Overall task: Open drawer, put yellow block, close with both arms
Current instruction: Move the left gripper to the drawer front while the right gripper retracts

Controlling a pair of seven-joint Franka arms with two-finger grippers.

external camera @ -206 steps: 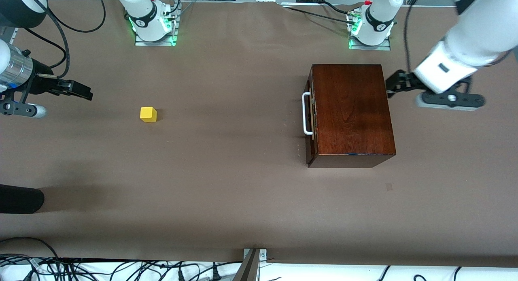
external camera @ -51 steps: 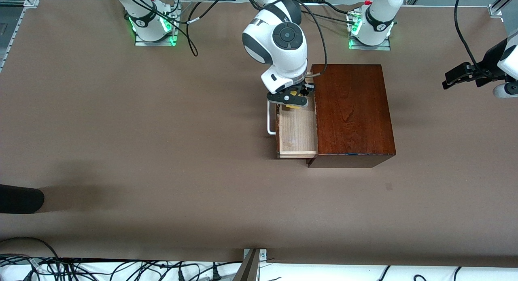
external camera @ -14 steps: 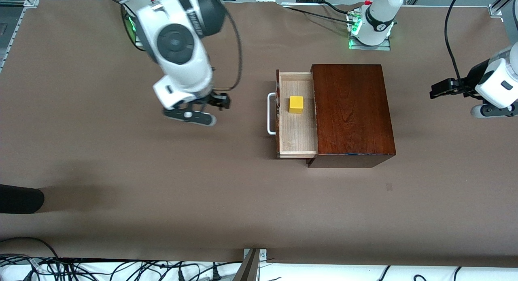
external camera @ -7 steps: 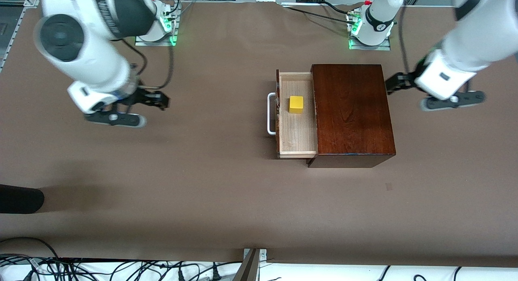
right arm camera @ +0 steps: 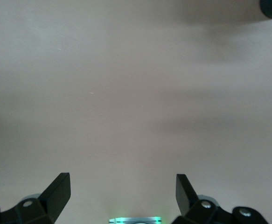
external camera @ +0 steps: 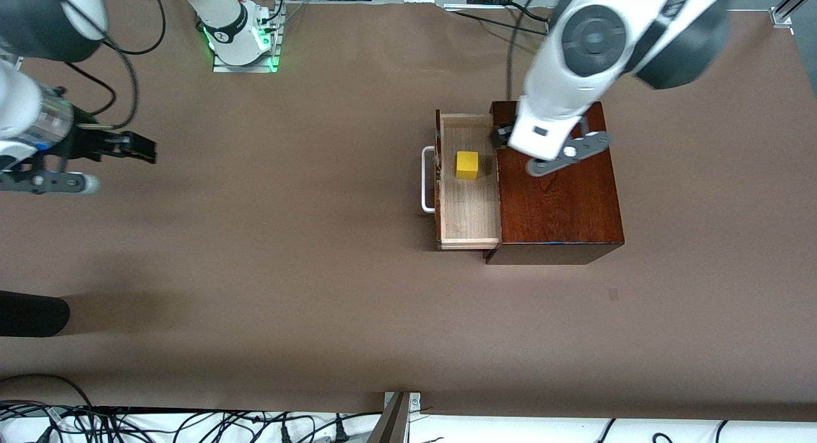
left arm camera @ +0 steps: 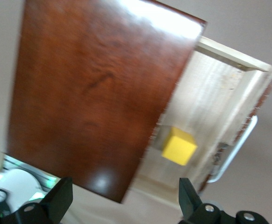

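The right gripper (external camera: 137, 148) is seen over the bare table (external camera: 287, 270) at the right arm's end, with its fingers (right arm camera: 56, 189) spread apart and nothing between them. Mostly the brown table surface is shown in the right wrist view. This gripper is kept well apart from the block (external camera: 466, 165) and from the drawer (external camera: 469, 207).

Toward the left arm's end, the drawer is found pulled out of the box (external camera: 562, 194), with its white handle (external camera: 426, 180) turned toward the right arm's end. The block is lying inside the drawer, on the pale wood floor, in the part farther from the front camera. It is touched by no gripper.

The left gripper (external camera: 501, 135) is held over the edge of the box top, just beside the open drawer. Its fingers (left arm camera: 61, 196) are also spread wide and nothing is gripped. In the left wrist view the block (left arm camera: 178, 147) is seen below, between the two fingertips but lower, and near the edge of the box (left arm camera: 103, 93).
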